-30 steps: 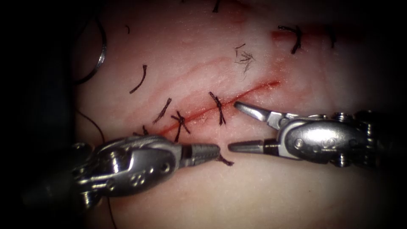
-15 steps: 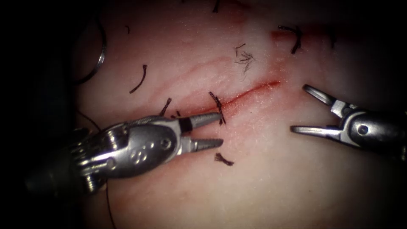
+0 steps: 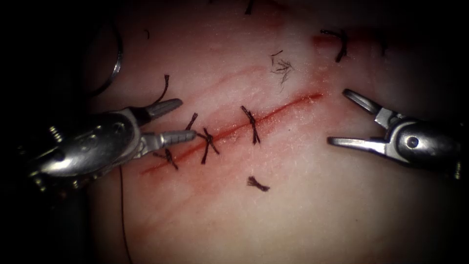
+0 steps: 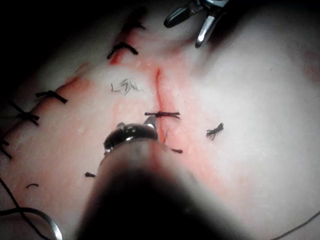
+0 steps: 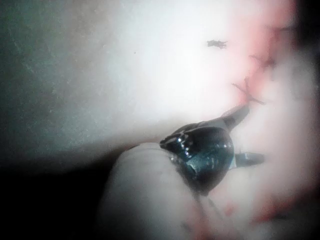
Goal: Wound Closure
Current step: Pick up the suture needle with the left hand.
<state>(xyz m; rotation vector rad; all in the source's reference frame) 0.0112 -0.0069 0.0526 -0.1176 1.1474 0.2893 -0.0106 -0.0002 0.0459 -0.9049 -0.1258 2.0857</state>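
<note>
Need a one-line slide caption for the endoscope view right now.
Left tool and right tool, both open and empty, flank the stitched red cut in pale tissue.

Both tools gleam polished silver-grey steel. The left arm's tool [image 3: 172, 121] shows a rounded, spoon-like wrist housing, small screw heads along its back edge and two short, blunt tapered jaws. The right arm's tool [image 3: 344, 117] has slimmer, longer jaws and a round pivot pin in its clevis. Its dark body, seen close in the right wrist view, looks glossy, perhaps bluish.
</note>
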